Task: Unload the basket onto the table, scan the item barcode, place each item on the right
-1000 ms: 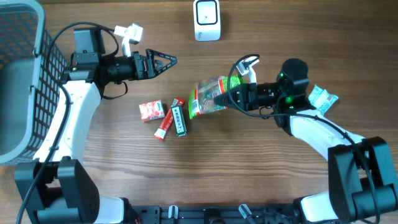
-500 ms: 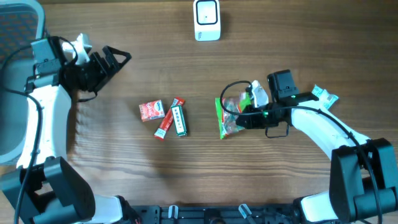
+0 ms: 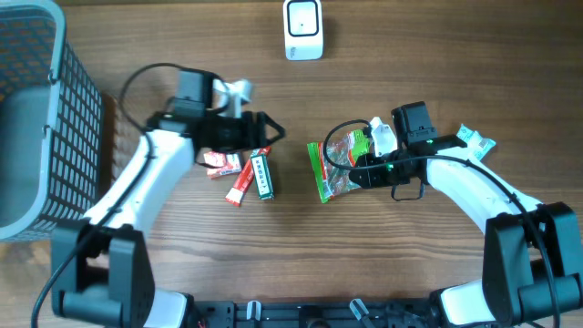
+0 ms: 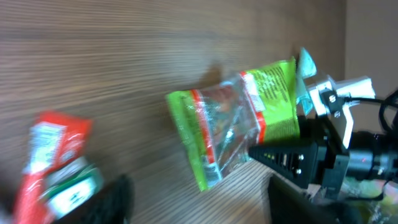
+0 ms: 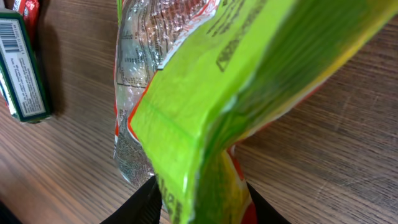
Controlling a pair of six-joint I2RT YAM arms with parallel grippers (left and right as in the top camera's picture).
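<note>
Snack bag (image 3: 323,178) sits between right pincer (image 3: 346,173) fingers, grip unclear; left pincer (image 3: 278,132) reaches inward, apart.

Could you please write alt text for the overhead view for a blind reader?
The right gripper meets a green snack bag on a wooden table; the left gripper hovers near small red and green packets. A white scanner sits beyond.

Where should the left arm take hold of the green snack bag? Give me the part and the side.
Pinch the green snack bag by its flat sealed edge nearest the left gripper, coming from that side: the right gripper occupies the opposite end.
</note>
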